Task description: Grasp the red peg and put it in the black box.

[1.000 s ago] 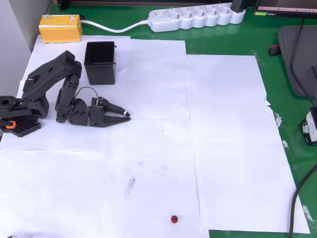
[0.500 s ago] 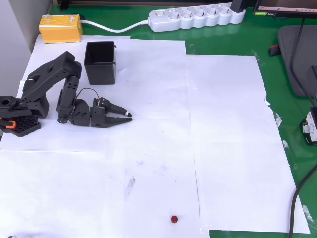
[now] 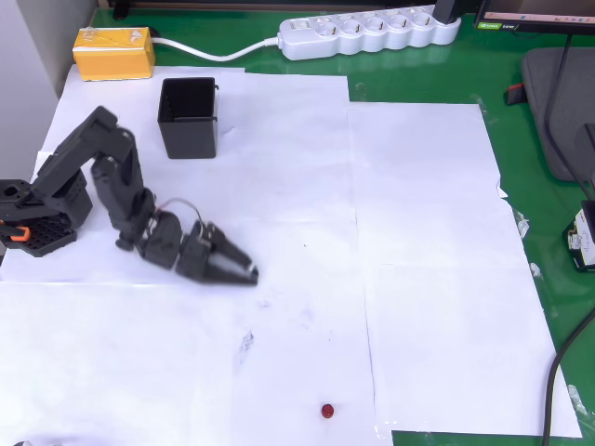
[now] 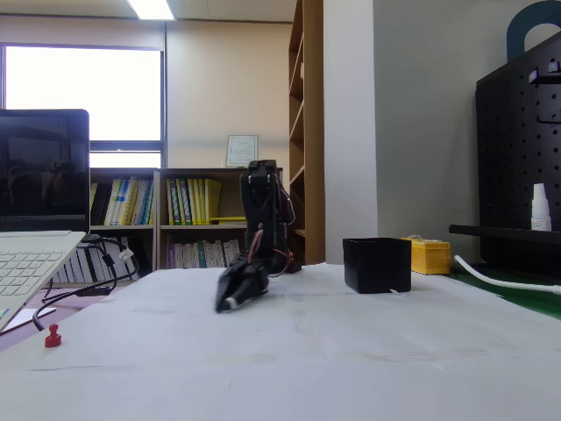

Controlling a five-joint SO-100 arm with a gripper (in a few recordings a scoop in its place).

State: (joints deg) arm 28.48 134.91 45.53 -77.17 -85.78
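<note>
From overhead, the gripper (image 3: 249, 273) sits low over the papered surface (image 3: 428, 242), angled toward the red peg (image 3: 327, 411), which is way off near the bottom edge, so I'd guess it's lining up the reach. Jaws look together, holding nothing. The black box (image 3: 188, 117) stands near the arm's base, probably an easy drop later. In the fixed view the gripper (image 4: 230, 303) points down and the peg (image 4: 53, 336) sits far left. Versus a second ago, the arm has swung out from its folded pose toward the peg.
</note>
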